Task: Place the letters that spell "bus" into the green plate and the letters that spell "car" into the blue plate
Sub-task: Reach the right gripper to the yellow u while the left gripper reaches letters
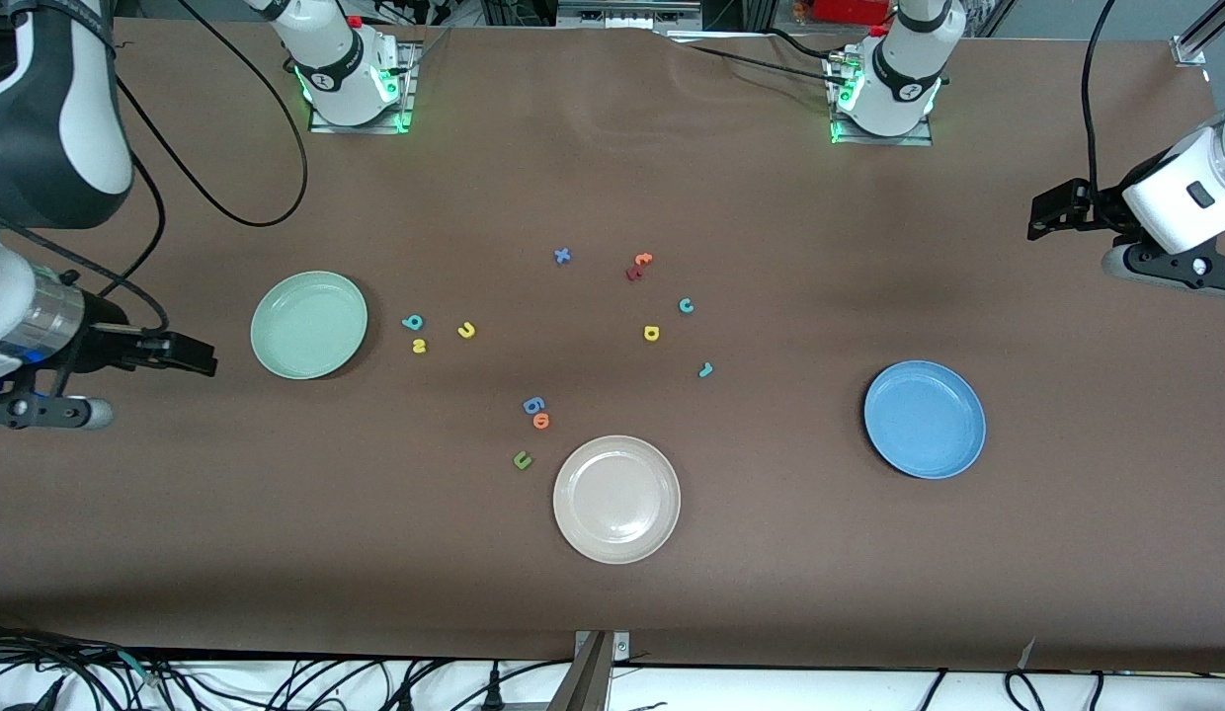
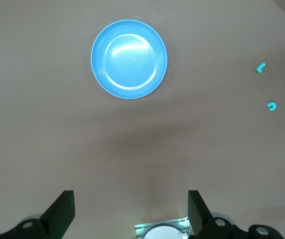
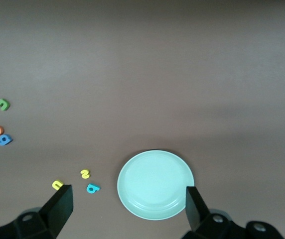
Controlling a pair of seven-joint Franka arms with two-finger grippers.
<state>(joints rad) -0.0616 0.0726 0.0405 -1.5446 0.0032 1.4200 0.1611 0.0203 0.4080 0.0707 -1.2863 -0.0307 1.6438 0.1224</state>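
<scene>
The green plate (image 1: 309,325) (image 3: 155,184) lies toward the right arm's end, with the teal "b" (image 1: 413,322) (image 3: 92,188), yellow "s" (image 1: 419,346) and yellow "u" (image 1: 466,331) beside it. The blue plate (image 1: 925,419) (image 2: 129,59) lies toward the left arm's end. Mid-table lie the teal "c" (image 1: 686,306), yellow "a" (image 1: 651,334) and teal "r" (image 1: 705,370). My right gripper (image 1: 203,357) (image 3: 127,206) hangs open and empty over the table's end beside the green plate. My left gripper (image 1: 1042,217) (image 2: 131,211) hangs open and empty over the other end.
A beige plate (image 1: 616,499) sits nearest the front camera. Beside it lie an olive "u" (image 1: 522,459), an orange "e" (image 1: 541,421) and a blue looped letter (image 1: 533,405). A blue "x" (image 1: 562,256), an orange "t" (image 1: 643,260) and a red letter (image 1: 633,273) lie nearer the bases.
</scene>
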